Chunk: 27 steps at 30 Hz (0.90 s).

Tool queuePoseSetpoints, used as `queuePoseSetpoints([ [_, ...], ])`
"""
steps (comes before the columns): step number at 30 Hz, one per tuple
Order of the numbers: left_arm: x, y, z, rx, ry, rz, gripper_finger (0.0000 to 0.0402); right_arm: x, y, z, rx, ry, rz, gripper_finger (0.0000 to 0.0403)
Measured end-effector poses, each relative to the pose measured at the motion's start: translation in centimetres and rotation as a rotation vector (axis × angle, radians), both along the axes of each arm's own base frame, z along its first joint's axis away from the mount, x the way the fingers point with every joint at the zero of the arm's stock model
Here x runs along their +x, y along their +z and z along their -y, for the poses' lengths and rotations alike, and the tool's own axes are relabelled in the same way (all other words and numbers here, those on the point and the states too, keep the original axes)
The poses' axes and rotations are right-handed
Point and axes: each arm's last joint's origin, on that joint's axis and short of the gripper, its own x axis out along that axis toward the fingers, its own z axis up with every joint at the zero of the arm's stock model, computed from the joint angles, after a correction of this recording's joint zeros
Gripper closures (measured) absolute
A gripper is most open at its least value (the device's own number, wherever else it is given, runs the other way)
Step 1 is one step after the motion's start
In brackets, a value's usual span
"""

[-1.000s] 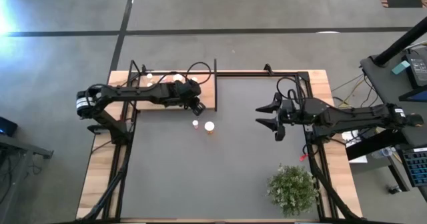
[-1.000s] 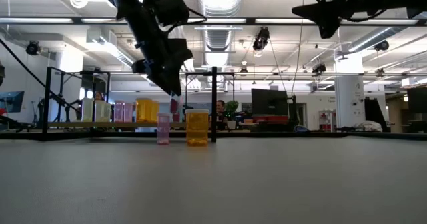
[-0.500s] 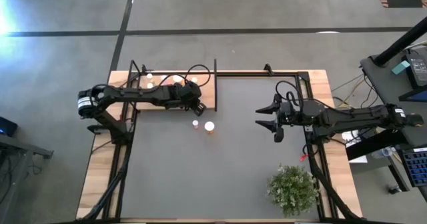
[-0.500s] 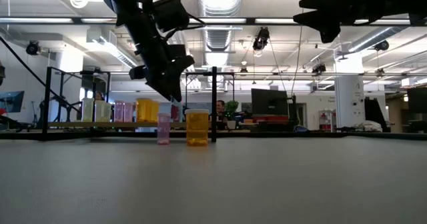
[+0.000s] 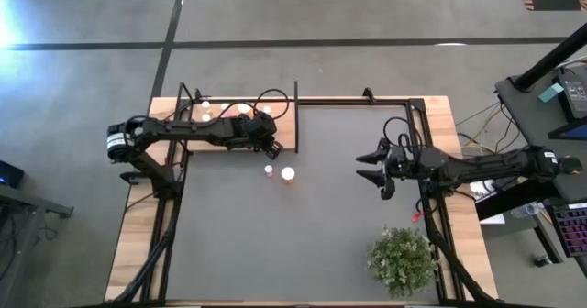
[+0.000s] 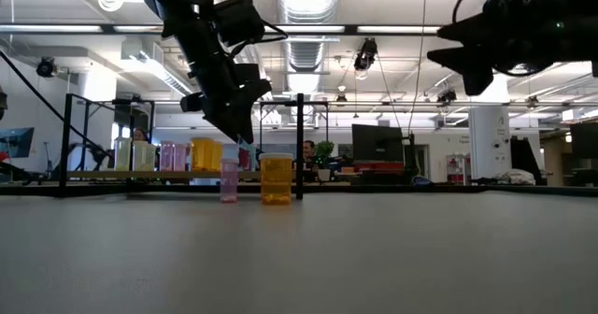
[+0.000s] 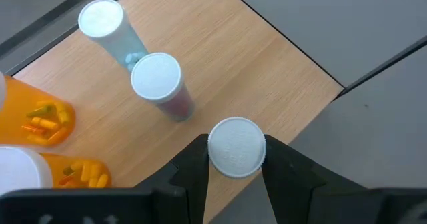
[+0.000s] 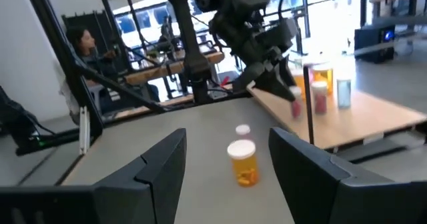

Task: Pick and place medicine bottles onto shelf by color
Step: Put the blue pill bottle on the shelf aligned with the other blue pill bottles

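Above shelf (image 5: 284, 129) corner, high view: left gripper (image 5: 270, 147) at board's near right edge; two bottles, small pink bottle (image 5: 268, 171) and orange bottle (image 5: 288, 175), stand on grey table (image 5: 321, 235) just beyond it. Right gripper (image 5: 374, 168) half open, over mid-table.

Low view: left gripper (image 6: 241, 138) raised above pink bottle (image 6: 229, 179).

Left wrist view: fingers (image 7: 193, 167) clamp white-capped bottle (image 7: 236, 147) over shelf (image 7: 240, 64) edge; two more bottles upright nearby.

Right wrist view: fingers (image 8: 160, 164) apart, orange bottle (image 8: 243, 161) ahead.

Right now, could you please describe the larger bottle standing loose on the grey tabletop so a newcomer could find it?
Start at the light-wood shelf in the table's far-left corner. Just off its near-right corner two bottles stand on the tabletop. It is the wide orange bottle, next to the slimmer pink bottle.
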Motion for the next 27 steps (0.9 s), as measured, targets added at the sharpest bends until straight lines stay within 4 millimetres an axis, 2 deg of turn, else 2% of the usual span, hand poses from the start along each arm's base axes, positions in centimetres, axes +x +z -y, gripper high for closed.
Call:
queuePoseSetpoints([
  [12,0.1,0.0,0.0,0.003,0.000,0.009,0.0295,-0.9,-2.9,0.0,0.073,0.000,-0.024,0.0200],
  [23,0.1,0.1,0.0,0.004,-0.002,0.021,0.0295,-0.9,-3.1,0.0,0.085,-0.025,-0.032,0.0200],
  [27,0.1,0.1,0.0,0.004,-0.002,0.023,0.0295,-0.9,-3.2,0.0,0.036,-0.026,-0.047,0.0200],
])
